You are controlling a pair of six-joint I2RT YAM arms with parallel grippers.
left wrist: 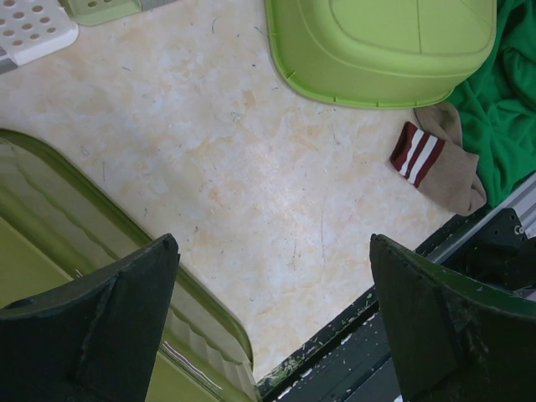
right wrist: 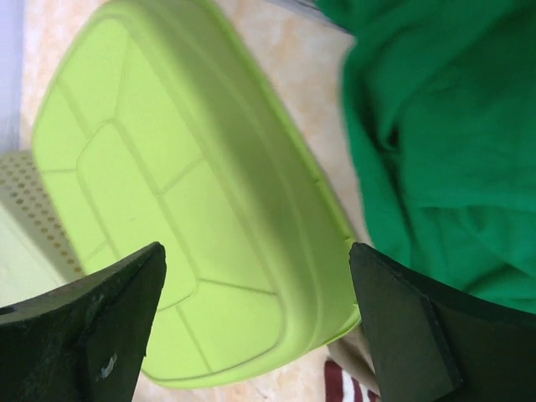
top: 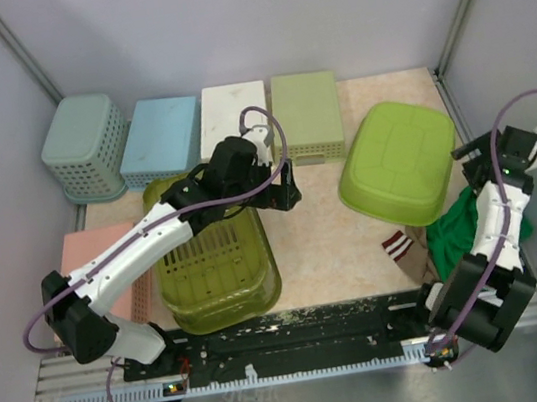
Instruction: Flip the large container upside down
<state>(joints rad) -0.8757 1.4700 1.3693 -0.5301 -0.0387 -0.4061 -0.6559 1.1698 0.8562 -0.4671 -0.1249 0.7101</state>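
Large container [top: 399, 163] lay bottom-up at right centre of the top view, raised panel facing the camera, on the counter [top: 325, 243]. Around it were one green cloth [top: 463, 232] and one striped sock [top: 396, 243] at its lower right edge. One olive slatted basket [top: 217, 259] sat well apart at lower left.

Small baskets, five counted. Four were in a row along the top: teal basket [top: 87, 147], blue basket [top: 160, 136], white basket [top: 234, 120], pale green basket [top: 306, 114]. The last was near the container's upper left corner. One pink basket [top: 78, 248] sat far left, partly under the left arm [top: 134, 246].

Left claw [top: 287, 190] was spread wide and empty, over the counter between olive basket and container. Right claw [top: 471, 146] was also spread wide, gripping nothing, just beside the container's right edge.
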